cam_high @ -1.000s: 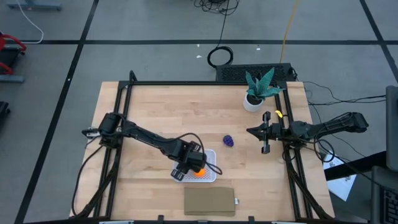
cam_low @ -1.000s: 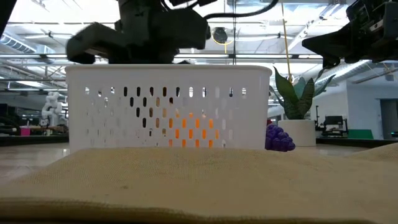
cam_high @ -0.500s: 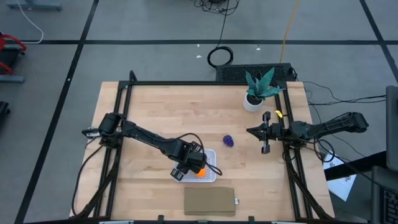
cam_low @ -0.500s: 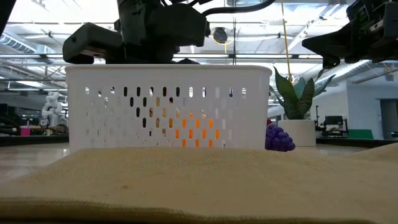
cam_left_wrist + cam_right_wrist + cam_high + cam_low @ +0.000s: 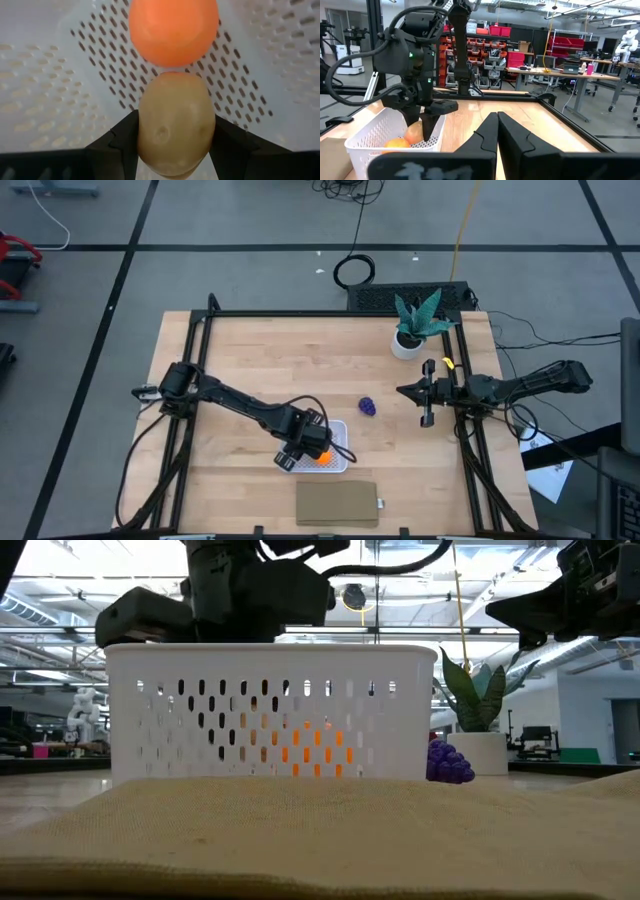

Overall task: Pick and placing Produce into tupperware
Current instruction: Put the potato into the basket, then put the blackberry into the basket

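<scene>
The white tupperware point(image 5: 341, 464) stands on the table near its near edge; it also fills the low view as the tupperware point(image 5: 270, 665). The orange piece point(image 5: 173, 30) lies on its perforated bottom. My left gripper point(image 5: 308, 446) reaches down into the tupperware, shut on the tan-brown piece point(image 5: 175, 127), which hangs right beside the orange one. The dark purple piece point(image 5: 368, 407) rests on the wood to the right of the tupperware. My right gripper point(image 5: 427, 393) waits, shut, above the table's right side. My left gripper pinches the tan-brown piece at its two sides, one finger point(image 5: 125, 137) on each flank, coming from above and pointing down into the tupperware. The piece hangs lengthwise below the fingers point(image 5: 414, 134), inside the walls. Whether it touches the bottom I cannot tell.
A flat brown pad point(image 5: 337, 503) lies at the near edge, just in front of the tupperware. A green potted plant point(image 5: 415, 323) stands at the far right corner. Black frame rails run along the table's left and right sides. Bare wood lies across the table's far half.
My left gripper has shifted slightly above the tupperware, still shut on the tan-brown piece. The orange and purple pieces and my right arm have stayed where they were.
</scene>
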Tool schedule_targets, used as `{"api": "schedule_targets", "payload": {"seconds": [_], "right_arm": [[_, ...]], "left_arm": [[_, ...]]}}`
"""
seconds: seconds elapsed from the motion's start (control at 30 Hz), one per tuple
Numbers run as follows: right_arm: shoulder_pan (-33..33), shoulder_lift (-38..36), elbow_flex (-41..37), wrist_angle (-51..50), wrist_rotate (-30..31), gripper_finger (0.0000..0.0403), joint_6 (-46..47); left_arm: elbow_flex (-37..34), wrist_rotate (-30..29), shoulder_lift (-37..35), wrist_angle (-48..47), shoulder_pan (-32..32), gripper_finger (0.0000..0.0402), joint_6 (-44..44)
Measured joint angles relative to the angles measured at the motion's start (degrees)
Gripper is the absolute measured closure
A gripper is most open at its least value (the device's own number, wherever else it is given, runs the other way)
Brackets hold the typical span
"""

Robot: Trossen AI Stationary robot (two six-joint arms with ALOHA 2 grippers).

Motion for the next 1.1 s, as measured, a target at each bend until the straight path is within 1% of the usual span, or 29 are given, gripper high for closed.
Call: {"api": "schedule_targets", "payload": {"seconds": [0.07,0.43,0.5,0.6,0.67,0.8,0.97,1.1], "right_arm": [[0.0,0.0,0.0,0.0,0.0,0.0403,0.0],[0.0,0.0,0.0,0.0,0.0,0.0403,0.0],[0.0,0.0,0.0,0.0,0.0,0.0403,0.0],[0.0,0.0,0.0,0.0,0.0,0.0403,0.0],[0.0,0.0,0.0,0.0,0.0,0.0403,0.0],[0.0,0.0,0.0,0.0,0.0,0.0403,0.0],[0.0,0.0,0.0,0.0,0.0,0.0403,0.0],[0.0,0.0,0.0,0.0,0.0,0.0403,0.0]], "left_arm": [[-0.4,0.0,0.0,1.3,0.0,0.0218,0.0],[-0.4,0.3,0.0,1.9,0.0,0.0216,-2.2],[-0.4,1.0,0.0,2.3,0.0,0.0208,-2.9],[-0.4,4.0,0.0,2.4,0.3,0.0188,-3.3],[-0.4,4.8,0.0,2.4,0.5,0.0173,-3.4],[-0.4,4.8,0.0,2.4,0.5,0.0158,-3.4],[-0.4,4.7,0.0,2.4,0.5,0.0159,-2.8],[0.9,2.8,0.0,0.5,0.4,0.0159,-2.7]]}}
